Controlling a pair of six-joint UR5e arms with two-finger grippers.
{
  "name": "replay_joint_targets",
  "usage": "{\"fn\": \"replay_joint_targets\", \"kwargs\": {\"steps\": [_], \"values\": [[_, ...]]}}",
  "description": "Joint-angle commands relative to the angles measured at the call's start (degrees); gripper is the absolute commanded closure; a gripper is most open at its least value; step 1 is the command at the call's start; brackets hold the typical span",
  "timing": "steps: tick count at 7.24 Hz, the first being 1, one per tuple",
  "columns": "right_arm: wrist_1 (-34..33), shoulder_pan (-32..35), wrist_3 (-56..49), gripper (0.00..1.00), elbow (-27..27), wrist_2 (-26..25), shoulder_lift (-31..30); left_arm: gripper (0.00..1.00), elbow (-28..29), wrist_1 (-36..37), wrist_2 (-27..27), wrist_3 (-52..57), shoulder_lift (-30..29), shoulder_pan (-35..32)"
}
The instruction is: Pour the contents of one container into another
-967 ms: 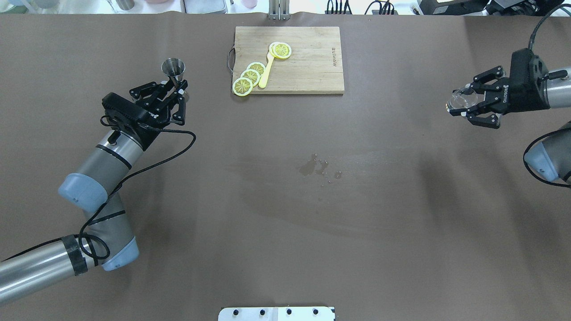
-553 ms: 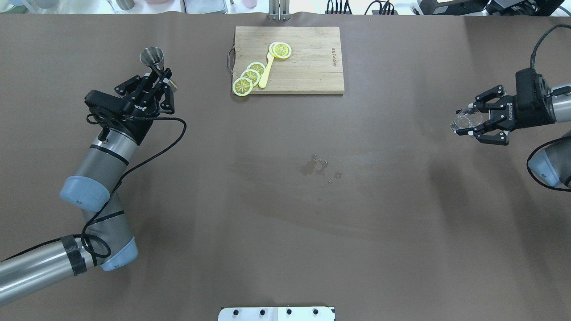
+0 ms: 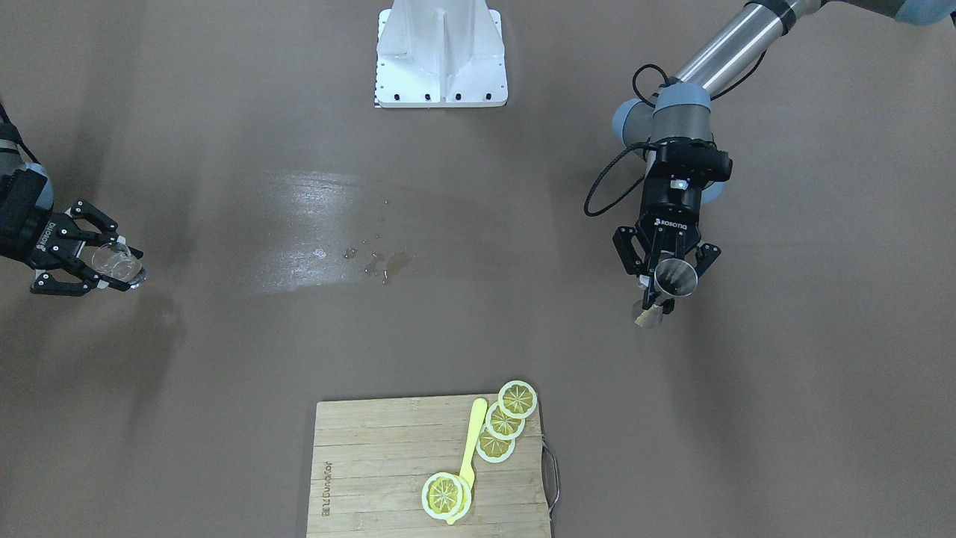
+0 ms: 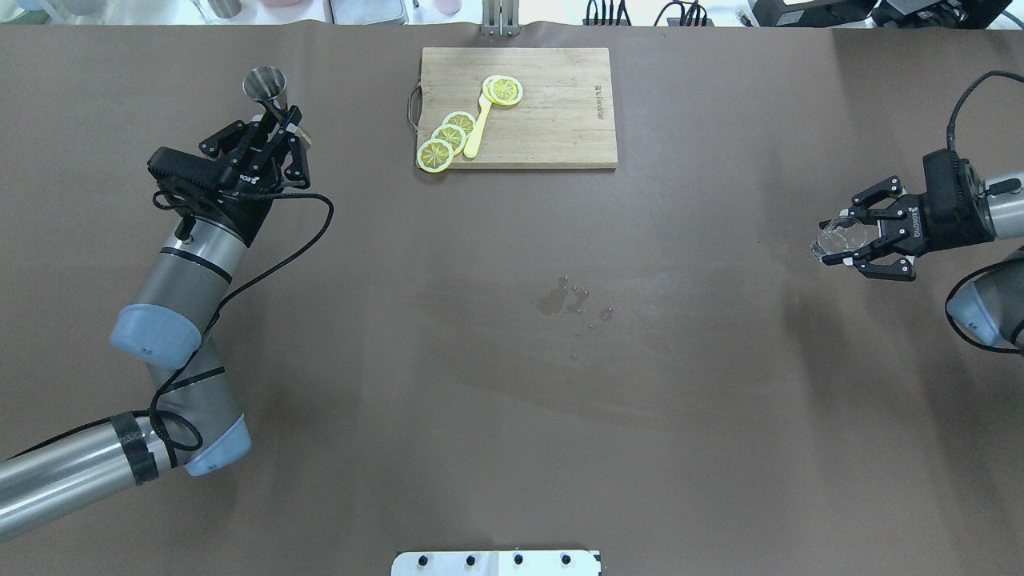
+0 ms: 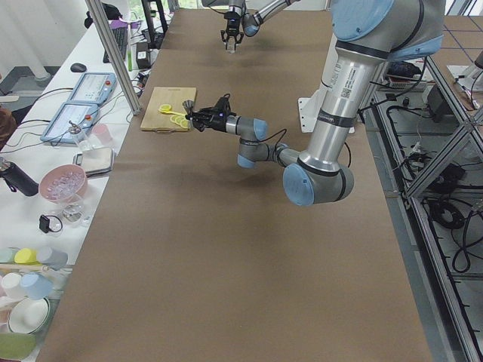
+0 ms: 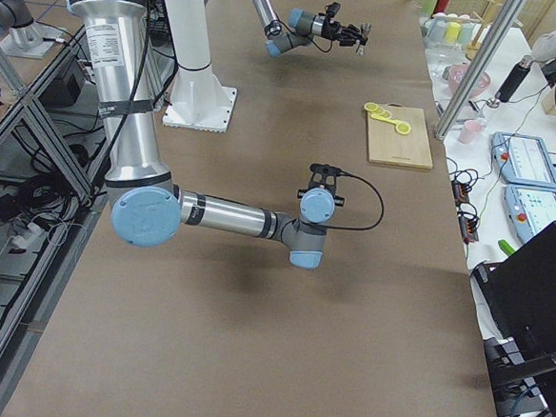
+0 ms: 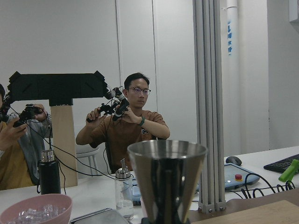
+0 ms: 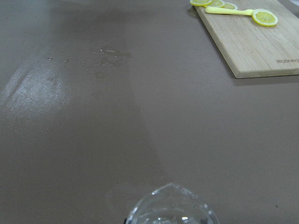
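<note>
Obs.: left claw (image 4: 286, 132) is clamped across the narrow waist of the jigger (image 4: 268, 86), out on the robot's left side toward the far edge of the counter (image 4: 512, 432). In the left wrist view the upper cone stands mouth-up and roughly upright, which we judge suits a receiving vessel: a waist grip leaves the rim free. Right claw (image 4: 840, 238) grips the glass (image 3: 119, 261) from both sides on the opposite side of the counter. The glass looks tipped toward the centre, though we cannot tell its exact angle or whether it holds liquid. Both vessels appear carried above the surface, not resting on it. They are well apart, so no pour is possible from here. We judge that either they must be brought together or each is heading for a set-down. A wet patch (image 4: 560, 300) with scattered droplets lies mid-counter. The cutting board (image 4: 552, 120) with lemon slices (image 4: 436, 154) sits at the far edge, near the jigger but apart from it. Room: the stretch between the claws carries only the wet patch, so either arm has open travel inward. The left claw has little margin toward the far edge, but the right claw has ample room toward its end of the counter.
</note>
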Motion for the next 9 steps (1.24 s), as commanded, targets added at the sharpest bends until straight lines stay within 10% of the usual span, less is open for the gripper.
{"fn": "replay_joint_targets", "kwargs": {"steps": [1, 6, 9], "values": [[0.1, -1.0, 0.1, 1.0, -0.3, -3.4, 0.2, 1.0, -9.5, 11.5, 0.4, 0.4, 0.1, 0.1], [3.7, -8.6, 0.4, 1.0, 1.0, -11.0, -0.8, 1.0, -12.4, 28.5, 24.9, -18.5, 1.3, 5.8], [4.2, -10.7, 0.4, 1.0, 2.9, -12.6, -3.2, 1.0, -12.4, 43.1, 28.9, -40.0, 2.5, 5.8]]}}
